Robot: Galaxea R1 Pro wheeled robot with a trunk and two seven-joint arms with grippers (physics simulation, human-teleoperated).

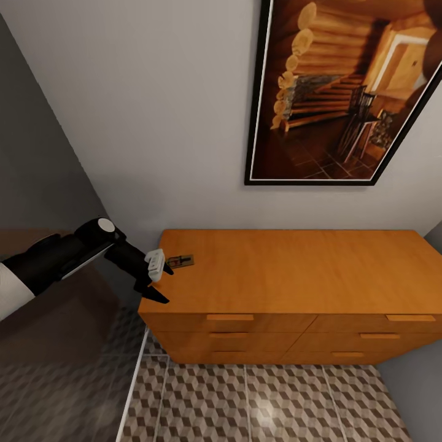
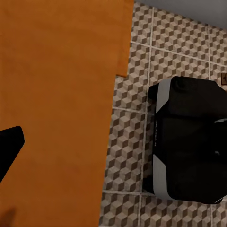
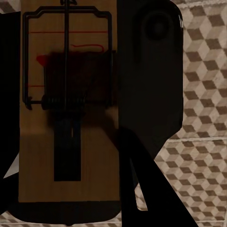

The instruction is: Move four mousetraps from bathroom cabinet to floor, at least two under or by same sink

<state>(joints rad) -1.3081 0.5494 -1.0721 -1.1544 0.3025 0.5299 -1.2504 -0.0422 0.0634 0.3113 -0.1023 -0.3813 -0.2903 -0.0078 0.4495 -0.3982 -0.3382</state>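
Bathroom floor (image 1: 270, 399): cube-patterned tiles, nearest. Cabinet (image 1: 294, 288): behind it, against the wall; one mousetrap (image 1: 182, 262) flat on its top, far-left corner; left gripper (image 1: 161, 282) beside it, jaws wide. Right gripper (image 3: 71, 198): clamped on a second mousetrap (image 3: 66, 94) above the tiles.

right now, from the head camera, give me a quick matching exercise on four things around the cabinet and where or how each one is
Things:
1. mousetrap
2. picture
3. left gripper
4. drawers

Place or state:
a. hanging on the wall
b. lying on the cabinet top, near its left end
c. all shut
d. open, at the cabinet's left edge

Pairs: 1-b, 2-a, 3-d, 4-c
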